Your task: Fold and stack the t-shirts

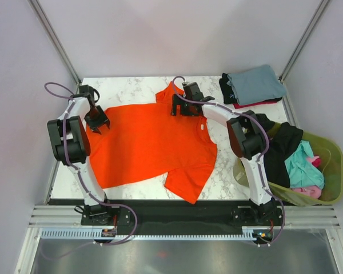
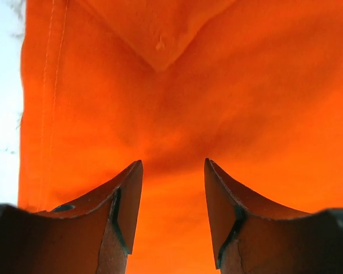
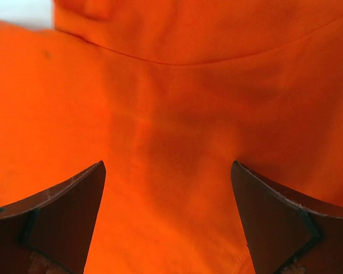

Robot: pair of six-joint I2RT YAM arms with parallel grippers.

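- Currently the orange t-shirt (image 1: 148, 145) lies flat on the surface (image 1: 131, 88), long axis left to right, hem toward the left arm
- Left end effector (image 1: 98, 121) hangs released over the far hem corner, jaws apart with cloth just below
- Right end effector (image 1: 183, 107), also released, sits over the far shoulder by the sleeve

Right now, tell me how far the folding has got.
Done: folded stack at the far right corner. In hand: orange shirt lies spread, unfolded; left gripper and right gripper open over it. Left: that fold, plus shirts heaped in the basket.
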